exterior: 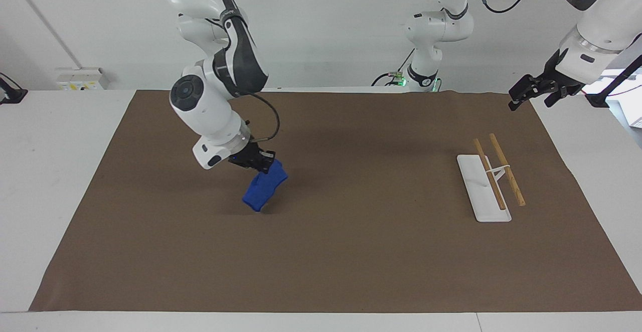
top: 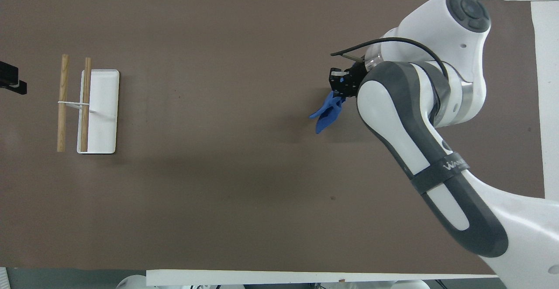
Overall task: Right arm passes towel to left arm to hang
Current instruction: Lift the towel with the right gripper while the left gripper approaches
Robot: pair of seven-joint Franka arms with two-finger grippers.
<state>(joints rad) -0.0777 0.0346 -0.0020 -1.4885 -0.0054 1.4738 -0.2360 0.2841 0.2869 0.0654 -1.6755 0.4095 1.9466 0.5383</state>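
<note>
Aloft, the right pincer (exterior: 265, 164) pinches the soft blue towel (exterior: 263, 189), hanging crumpled; left pincer (exterior: 532, 90) open and empty.

The right arm (exterior: 210, 96) is built of glossy white rounded shells with a long dark grey panel along its forearm, crossed by a grey strap bearing pale lettering. A round dark grey cap with concentric rings closes its wrist joint, and a silver ring sits next to that cap. A thin black cable loops from the forearm to the black right gripper (exterior: 253, 161), beside a small blue light. The left arm (exterior: 592, 31) is likewise white with dark grey trim, a black cable and a black left gripper (exterior: 534, 89).
</note>
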